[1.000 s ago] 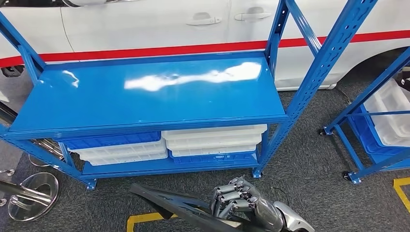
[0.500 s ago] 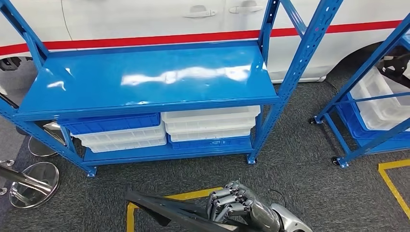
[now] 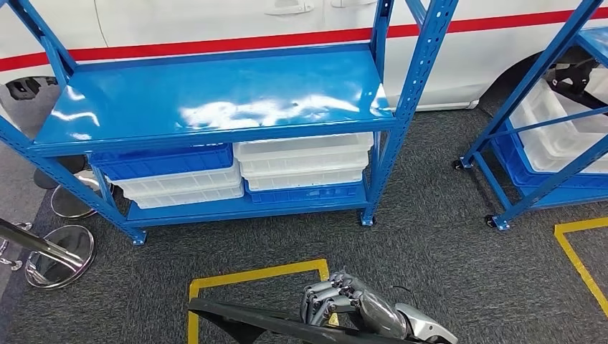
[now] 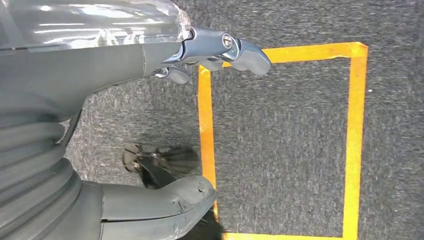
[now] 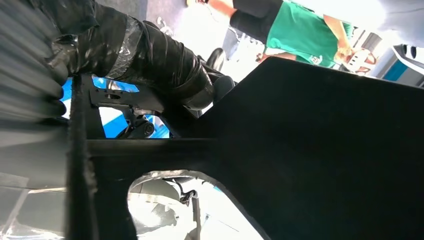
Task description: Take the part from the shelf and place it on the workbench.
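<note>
the right hand (image 3: 351,304) has its fingers curled over the edge of the part (image 3: 258,322), a flat black panel that runs out from the hand toward the robot's left, low in the head view. in the right wrist view the same part (image 5: 320,155) lies broad and dark just past the hand, with a cut-out in it, so the hold looks firm, clamped on the panel's edge. the left hand (image 4: 125,115) hangs over grey carpet with thumb and fingers apart and nothing between them.

ahead of the right hand, well apart from it, stands the blue shelf (image 3: 215,100), its top board bare and glossy, with white and blue bins (image 3: 236,172) stacked on the level under it. yellow floor tape (image 3: 251,276) marks a square just in front of the hand.

as a judgement: the part is already off the shelf, so the step in hand is the carry. no workbench can be seen here, so the next move calls for turning to find it while the panel is kept level and clear of the shelf posts, its long free end being the thing most likely to catch.
</note>
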Tool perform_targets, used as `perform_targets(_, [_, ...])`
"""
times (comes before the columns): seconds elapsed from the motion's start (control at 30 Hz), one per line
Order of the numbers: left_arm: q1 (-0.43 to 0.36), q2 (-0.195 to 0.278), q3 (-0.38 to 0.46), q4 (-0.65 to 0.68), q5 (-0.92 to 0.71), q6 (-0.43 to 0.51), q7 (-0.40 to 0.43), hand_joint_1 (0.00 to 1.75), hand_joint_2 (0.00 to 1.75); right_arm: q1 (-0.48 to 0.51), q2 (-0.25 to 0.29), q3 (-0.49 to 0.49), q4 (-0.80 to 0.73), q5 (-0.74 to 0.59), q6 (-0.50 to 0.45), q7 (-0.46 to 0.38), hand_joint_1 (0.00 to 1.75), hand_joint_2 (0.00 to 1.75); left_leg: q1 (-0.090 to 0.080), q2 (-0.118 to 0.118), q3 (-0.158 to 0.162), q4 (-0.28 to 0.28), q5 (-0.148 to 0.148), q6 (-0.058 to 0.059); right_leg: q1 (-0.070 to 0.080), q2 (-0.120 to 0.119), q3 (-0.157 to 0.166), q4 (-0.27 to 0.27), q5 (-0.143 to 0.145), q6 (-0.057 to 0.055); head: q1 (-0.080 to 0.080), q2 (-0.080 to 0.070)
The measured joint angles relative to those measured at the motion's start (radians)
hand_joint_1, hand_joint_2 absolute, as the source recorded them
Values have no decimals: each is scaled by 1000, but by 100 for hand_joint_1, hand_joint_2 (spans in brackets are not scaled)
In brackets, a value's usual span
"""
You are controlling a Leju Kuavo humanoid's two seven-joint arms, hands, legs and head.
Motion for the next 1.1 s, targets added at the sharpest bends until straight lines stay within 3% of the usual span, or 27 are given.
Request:
perform_targets(0.07, [-5,0,0,0,0,0,-2,0,175,-1,0,0,1,-4,2,-1,175,175,-5,-5,83,-128,-21,10,0,0,-10,-1,19,11,0,0])
perform_targets(0.1, [-6,0,0,0,0,0,-2,0,175,-1,0,0,2,-5,2,-1,175,175,-9,-7,97,-158,-29,13,0,-1,-12,-4,29,17,0,0])
perform_targets(0.17, [-5,-1,1,0,0,0,-3,0,175,-1,0,1,4,-7,3,-2,175,175,-8,-3,85,-169,-11,22,-2,0,-16,-9,40,30,0,0])
perform_targets(0.2, [-5,-1,2,0,0,0,-2,0,175,0,0,1,5,-8,3,-2,175,175,-6,0,77,-174,1,30,-2,1,-22,1,22,34,0,0])
perform_targets(0.3, [-5,-2,3,0,0,0,-2,0,175,2,0,1,6,-8,4,-4,175,175,-5,7,43,-176,34,48,-3,1,-53,106,-107,38,1,0])
perform_targets(0.33, [-5,-2,4,0,-1,0,-1,0,175,3,0,1,6,-8,4,-4,175,175,-6,7,37,-175,39,49,-3,1,-59,134,-135,39,1,0])
perform_targets(0.43, [-5,-2,4,0,-1,0,-1,0,175,4,0,1,6,-8,4,-5,175,175,-7,8,28,-174,45,50,-4,1,-66,170,-158,40,0,0])
perform_targets(0.5, [-5,-2,4,0,-1,0,0,0,175,5,0,1,6,-8,4,-8,175,175,-9,9,12,-170,56,51,-4,1,-73,224,-173,42,0,0])
perform_targets(0.57, [-5,-2,6,0,-1,0,1,0,175,6,0,1,6,-8,4,-12,175,175,-12,11,-36,-153,81,47,-3,1,-8,200,-120,39,0,0])
perform_targets(0.63, [-5,-2,7,0,-1,0,2,0,175,6,0,0,6,-8,3,-15,175,175,-16,10,-83,-130,105,38,2,0,114,63,-89,30,0,0])
perform_targets(0.7, [-4,-3,8,0,-1,0,3,0,175,7,0,-2,3,-7,1,-22,175,175,-17,10,-94,-125,121,28,8,-1,165,-24,-114,22,0,0])
perform_targets(0.77, [-2,-3,9,0,-1,1,3,0,175,11,0,-4,0,-5,-1,-31,175,175,-14,9,-101,-127,134,15,7,-2,155,-34,-99,9,0,0])
perform_targets(0.8, [0,-3,9,0,-2,1,3,0,175,13,0,-5,-1,-4,-2,-34,175,175,-13,7,-108,-119,118,9,5,-4,144,-35,-86,0,0,0])
perform_targets(0.87, [3,-3,10,1,-3,2,4,0,175,17,0,-5,-4,-2,-4,-36,175,175,-7,5,-133,-53,31,-1,2,-7,115,-37,-59,-13,0,0])
perform_targets(0.93, [4,-2,10,1,-5,2,6,0,175,23,0,-6,-5,-2,-6,-36,175,175,-3,5,-157,64,-61,-10,3,-7,82,-35,-33,-15,0,0])
perform_targets(0.97, [3,-2,10,1,-7,3,8,0,175,27,0,-7,-5,-3,-6,-36,175,175,-1,5,-159,115,-76,-13,3,-7,64,-33,-20,-14,0,0])
perform_targets(1.03, [3,-1,10,1,-11,4,12,0,175,34,0,-9,-5,-6,-6,-37,175,175,3,5,-124,140,-34,-17,2,-7,26,-25,3,-9,0,0])
perform_targets(1.07, [3,0,10,1,-12,6,13,0,175,36,0,-11,-5,-8,-5,-38,175,175,5,4,-83,104,-2,-17,1,-7,7,-20,14,-5,0,0])
perform_targets(1.1, [2,2,10,1,-13,8,14,0,175,37,1,-12,-5,-11,-2,-40,175,175,6,3,-29,40,9,-17,0,-6,-8,-14,23,-1,0,0])
